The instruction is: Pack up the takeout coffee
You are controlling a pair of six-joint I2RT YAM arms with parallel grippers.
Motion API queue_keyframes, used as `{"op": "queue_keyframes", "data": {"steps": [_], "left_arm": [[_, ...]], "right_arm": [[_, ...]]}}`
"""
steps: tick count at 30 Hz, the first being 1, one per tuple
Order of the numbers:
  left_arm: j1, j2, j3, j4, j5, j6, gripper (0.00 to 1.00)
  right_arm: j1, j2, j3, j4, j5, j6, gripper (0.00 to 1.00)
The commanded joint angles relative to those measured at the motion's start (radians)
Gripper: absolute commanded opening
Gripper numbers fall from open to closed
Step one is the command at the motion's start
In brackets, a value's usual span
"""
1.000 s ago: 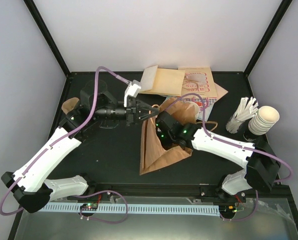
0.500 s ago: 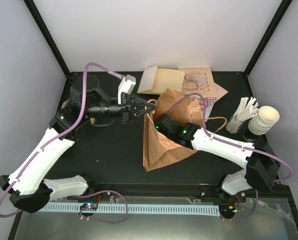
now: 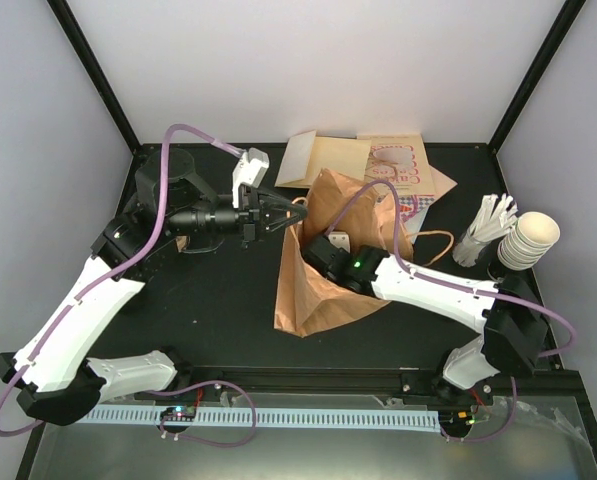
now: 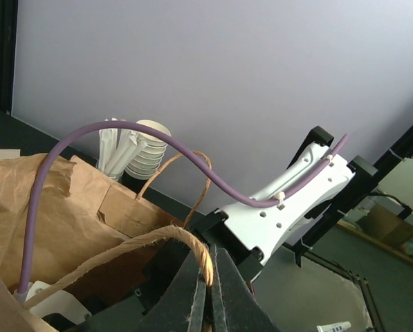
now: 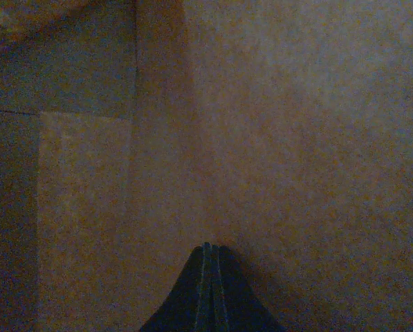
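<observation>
While the left gripper (image 4: 207,280) pinches the twine handle (image 4: 151,243) of the paper bag (image 3: 323,300), holding its mouth up, the right gripper (image 5: 207,252) sits deep inside, jaws pressed together on nothing. No takeout coffee shows anywhere, so I cannot tell whether it is already packed.

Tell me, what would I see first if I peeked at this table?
The big brown paper bag standing open in the middle of the black table grabs the eye. The left gripper pinches its twisted paper handle from the left side, while the right gripper, shut, is poked deep inside the bag. At the far right sits a stack of cream cups.
</observation>
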Motion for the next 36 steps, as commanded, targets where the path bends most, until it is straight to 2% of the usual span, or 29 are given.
{"op": "queue_keyframes", "data": {"steps": [1,8,20,24,31,36], "left_arm": [[-0.004,-0.006,0.059,0.023,-0.006,0.014,0.02],[-0.004,-0.008,0.078,0.007,-0.011,0.014,0.02],[-0.005,-0.010,0.112,-0.032,-0.034,0.017,0.02],[-0.005,-0.006,0.105,-0.034,-0.037,0.018,0.02],[-0.005,-0.035,-0.036,0.026,-0.035,-0.026,0.02],[0.001,-0.075,-0.126,-0.015,-0.091,-0.032,0.02]], "right_arm": [[0.013,0.023,0.020,-0.092,0.123,-0.007,0.01],[0.020,0.077,0.077,-0.198,0.225,-0.013,0.01],[0.020,0.125,0.100,-0.280,0.307,-0.031,0.01],[0.023,0.133,0.113,-0.277,0.284,-0.085,0.01],[0.021,0.042,0.076,-0.117,0.100,-0.232,0.01],[0.021,0.064,0.113,-0.207,0.195,-0.256,0.01]]}}
